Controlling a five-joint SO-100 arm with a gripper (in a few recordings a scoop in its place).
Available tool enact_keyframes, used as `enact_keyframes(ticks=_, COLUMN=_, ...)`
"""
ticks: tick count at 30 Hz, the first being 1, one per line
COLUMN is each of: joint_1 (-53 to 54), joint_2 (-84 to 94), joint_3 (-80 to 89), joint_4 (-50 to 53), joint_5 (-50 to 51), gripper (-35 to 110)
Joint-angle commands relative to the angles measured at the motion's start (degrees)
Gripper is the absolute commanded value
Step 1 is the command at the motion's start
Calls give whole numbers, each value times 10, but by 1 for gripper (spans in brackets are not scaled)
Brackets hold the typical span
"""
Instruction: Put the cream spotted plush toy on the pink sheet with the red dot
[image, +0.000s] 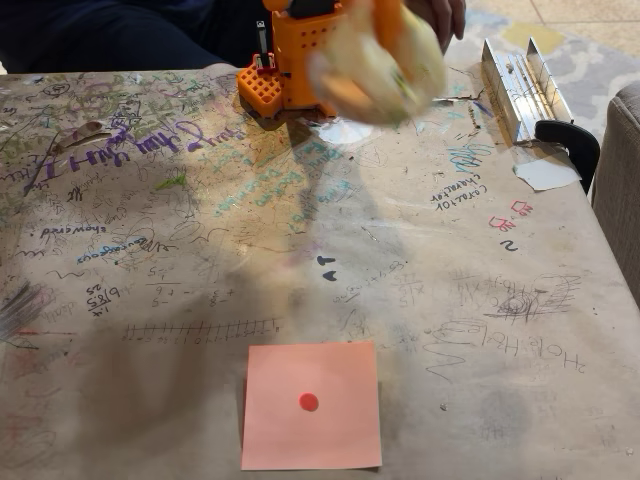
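In the fixed view, the pink sheet with the red dot (311, 405) lies flat at the near edge of the table (480, 300), a smooth salmon paper square with crisp corners and a small round dot at its centre. The table itself is covered in a pale, worn surface scribbled all over with pen writing and doodles. Well beyond the sheet, at the far edge, my orange plastic base (285, 75) stands blocky and hard-edged. Just beside it, raised above the table, the cream spotted plush toy (375, 60) shows as a soft, rounded, motion-blurred mass with orange patches. My claw is lost behind that blur, so I cannot tell whether its fingers are apart or clamped.
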Motion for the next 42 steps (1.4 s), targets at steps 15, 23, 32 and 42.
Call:
enact_keyframes(ticks=15, joint_1=195, joint_2=281, joint_3=-211, joint_4=13, joint_5=-36, gripper=0)
enact_keyframes(ticks=23, joint_1=164, joint_2=320, joint_3=-228, joint_4=36, joint_5=-16, gripper=0)
enact_keyframes(ticks=32, joint_1=159, joint_2=200, joint_3=-73, joint_4=-140, joint_5=-9, gripper=0)
enact_keyframes(ticks=42, joint_1=135, joint_2=-162, joint_3=-34, joint_4=-164, joint_5=-43, gripper=32)
